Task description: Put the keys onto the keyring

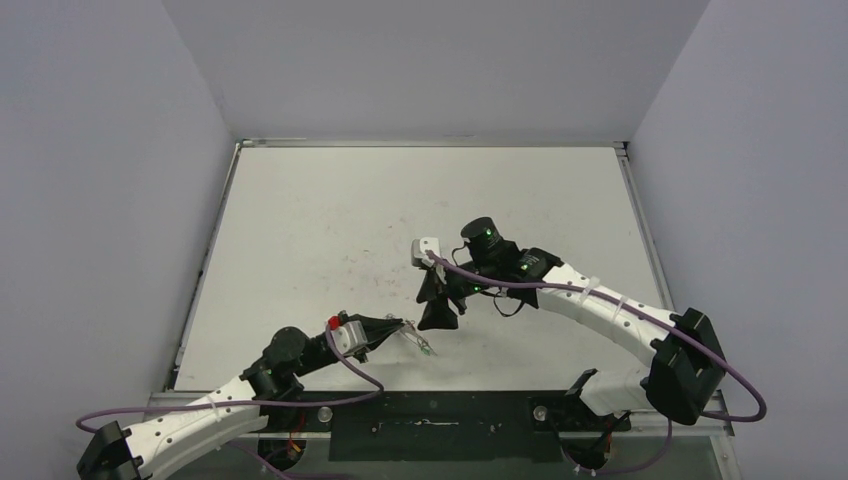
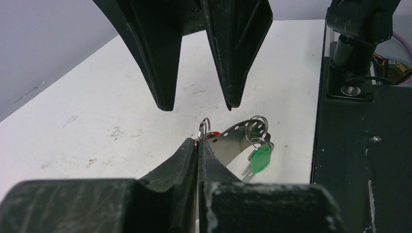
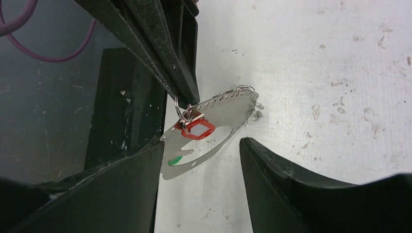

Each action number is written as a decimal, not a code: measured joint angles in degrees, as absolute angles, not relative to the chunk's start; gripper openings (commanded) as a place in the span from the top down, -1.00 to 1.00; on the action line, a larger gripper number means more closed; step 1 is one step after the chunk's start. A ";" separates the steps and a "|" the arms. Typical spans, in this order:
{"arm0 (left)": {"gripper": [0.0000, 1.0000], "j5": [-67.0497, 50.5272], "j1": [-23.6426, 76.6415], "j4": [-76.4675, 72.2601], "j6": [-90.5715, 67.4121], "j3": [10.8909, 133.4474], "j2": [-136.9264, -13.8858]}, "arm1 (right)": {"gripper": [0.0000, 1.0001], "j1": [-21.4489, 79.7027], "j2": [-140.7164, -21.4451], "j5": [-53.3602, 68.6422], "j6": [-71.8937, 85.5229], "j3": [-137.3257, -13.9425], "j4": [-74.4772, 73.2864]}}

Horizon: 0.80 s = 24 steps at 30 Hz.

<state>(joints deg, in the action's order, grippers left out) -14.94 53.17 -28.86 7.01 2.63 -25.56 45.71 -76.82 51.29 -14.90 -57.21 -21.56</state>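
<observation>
Left gripper [image 2: 198,145] shut, keyring [image 2: 231,141] pinched at rim by red tag [image 3: 198,127], held above table [image 1: 300,220]. Green tag [image 2: 261,160] hung opposite. Right gripper [image 2: 199,106] spread, empty, near keyring, not touching. Keyring judged light, thin, springy, slippery; flat rim best pinched between tags.

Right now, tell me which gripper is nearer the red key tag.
Left. The left gripper is shut on the keyring's rim beside the small ring that the red tag hangs from. The right gripper hangs open just off it, touching nothing.
</observation>
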 measured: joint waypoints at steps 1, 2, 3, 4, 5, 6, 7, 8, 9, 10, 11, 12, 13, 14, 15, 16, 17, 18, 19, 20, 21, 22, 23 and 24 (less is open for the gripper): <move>1.00 -14.94 53.17 -29.52 6.74 2.48 -25.63 | -0.17 45.71 -76.82 51.88 -15.20 -56.80 -21.02; 1.00 -14.92 53.17 -29.85 6.61 2.44 -25.65 | -0.17 45.71 -76.73 52.49 -15.75 -56.05 -20.01; 1.00 -14.92 53.17 -30.30 6.46 2.44 -25.67 | -0.16 45.71 -76.49 53.01 -16.25 -55.18 -19.09; 1.00 -14.92 53.17 -30.72 6.37 2.44 -25.67 | -0.15 45.71 -76.12 53.39 -16.84 -54.13 -18.13; 1.00 -14.92 53.17 -31.07 6.24 2.44 -25.67 | -0.14 45.71 -75.55 53.58 -17.45 -52.90 -16.91; 1.00 -14.92 53.17 -31.31 6.15 2.44 -25.67 | -0.13 45.71 -74.87 53.74 -17.93 -51.53 -15.53; 1.00 -14.92 53.17 -31.48 6.11 2.44 -25.67 | -0.12 45.71 -74.22 53.89 -18.31 -50.37 -14.41; 1.00 -14.92 53.17 -31.66 6.02 2.44 -25.67 | -0.10 45.71 -73.32 53.98 -18.70 -48.86 -12.84; 1.00 -14.92 53.17 -31.79 5.98 2.44 -25.67 | -0.08 45.71 -72.36 54.11 -18.94 -47.40 -11.25; 1.00 -14.92 53.17 -31.94 5.89 2.44 -25.67 | -0.05 45.71 -71.42 54.19 -19.05 -46.04 -9.54; 1.00 -14.92 53.17 -32.05 5.76 2.44 -25.67 | -0.03 45.71 -70.91 54.26 -19.07 -45.39 -8.56; 1.00 -14.92 53.17 -32.23 5.61 2.44 -25.67 | 0.01 45.71 -70.46 54.30 -19.03 -44.64 -6.79; 1.00 -14.92 53.17 -32.40 5.52 2.44 -25.67 | 0.04 45.71 -70.30 54.30 -18.96 -44.34 -5.67; 1.00 -14.92 53.17 -32.51 5.41 2.44 -25.67 | 0.07 45.71 -70.28 54.30 -18.81 -44.14 -4.38; 1.00 -14.92 53.17 -32.67 5.32 2.42 -25.67 | 0.09 45.74 -70.28 54.30 -18.59 -44.03 -3.16; 1.00 -14.92 53.17 -32.77 5.23 2.42 -25.69 | 0.12 45.74 -70.28 54.28 -18.20 -44.01 -2.28; 1.00 -14.94 53.17 -32.86 5.15 2.42 -25.74 | 0.13 45.80 -70.28 54.28 -17.58 -44.01 -0.86; 1.00 -14.92 53.17 -32.88 5.13 2.42 -25.74 | 0.16 45.84 -70.28 54.26 -17.23 -44.01 0.12; 1.00 -14.94 53.17 -32.91 5.13 2.42 -25.78 | 0.19 46.02 -70.28 54.22 -16.78 -44.01 1.19; 1.00 -14.94 53.17 -32.93 5.10 2.39 -25.85 | 0.23 46.30 -70.28 54.11 -16.27 -44.01 2.22; 1.00 -14.94 53.17 -32.93 5.10 2.39 -25.91 | 0.26 46.57 -70.30 53.91 -15.86 -44.01 3.25; 1.00 -14.94 53.17 -32.93 5.08 2.39 -25.98 | 0.29 46.96 -70.39 53.78 -15.59 -44.01 4.08; 1.00 -14.94 53.17 -32.93 5.08 2.39 -26.02 | 0.38 47.44 -70.50 53.63 -15.38 -44.01 4.73; 1.00 -14.94 53.17 -32.93 5.06 2.39 -26.04 | 0.46 47.86 -70.61 53.43 -15.16 -44.01 5.15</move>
<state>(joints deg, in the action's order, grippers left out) -14.94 53.17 -32.93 5.06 2.39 -26.04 47.86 -70.61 53.43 -15.16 -44.01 5.15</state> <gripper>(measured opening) 0.009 0.363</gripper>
